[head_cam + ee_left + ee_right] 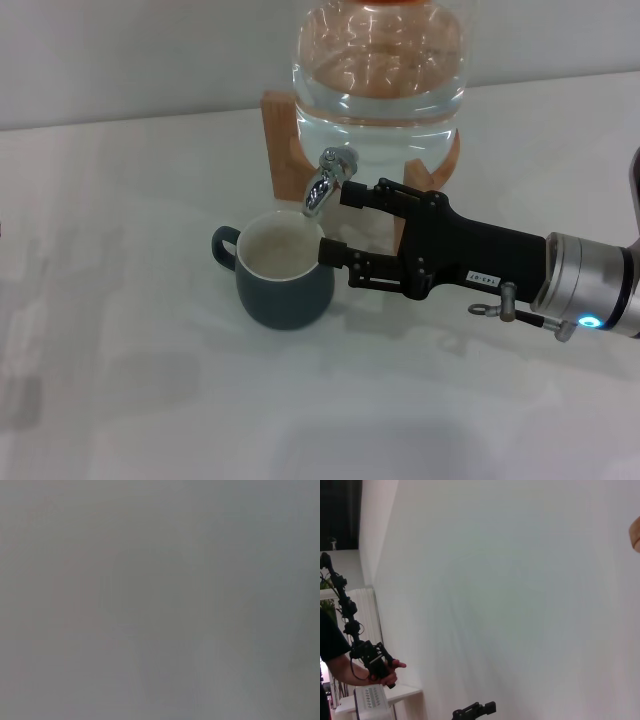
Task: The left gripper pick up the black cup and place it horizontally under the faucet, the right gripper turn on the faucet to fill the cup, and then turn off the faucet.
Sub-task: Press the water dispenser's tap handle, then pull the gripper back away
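Right gripper (333,225) at the faucet (327,180), black cup (284,269) standing below it.

We see the black cup upright on the white table (120,300), its handle toward our left, directly under the chrome faucet of the glass water jar (380,70) on its wooden stand (283,150). Our right gripper reaches in from the right with fingers spread apart, the upper one just beside the faucet, the lower by the cup's rim. Our left gripper is out of sight.
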`<action>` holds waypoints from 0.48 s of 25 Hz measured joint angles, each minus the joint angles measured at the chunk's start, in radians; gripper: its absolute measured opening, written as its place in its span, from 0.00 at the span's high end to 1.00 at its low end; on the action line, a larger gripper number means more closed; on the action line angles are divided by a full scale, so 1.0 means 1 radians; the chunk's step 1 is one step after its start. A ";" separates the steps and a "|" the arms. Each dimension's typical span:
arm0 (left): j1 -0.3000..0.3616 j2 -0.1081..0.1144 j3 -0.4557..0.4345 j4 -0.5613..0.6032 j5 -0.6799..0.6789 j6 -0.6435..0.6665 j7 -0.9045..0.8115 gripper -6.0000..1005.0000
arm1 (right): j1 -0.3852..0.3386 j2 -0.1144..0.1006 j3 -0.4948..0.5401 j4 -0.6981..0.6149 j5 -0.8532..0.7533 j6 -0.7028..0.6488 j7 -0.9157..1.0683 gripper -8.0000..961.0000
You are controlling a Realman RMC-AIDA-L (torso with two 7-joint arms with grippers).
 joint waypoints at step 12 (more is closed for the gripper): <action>-0.001 0.002 0.000 0.000 0.000 0.000 0.000 0.13 | 0.008 -0.001 0.001 -0.001 0.000 -0.006 -0.001 0.12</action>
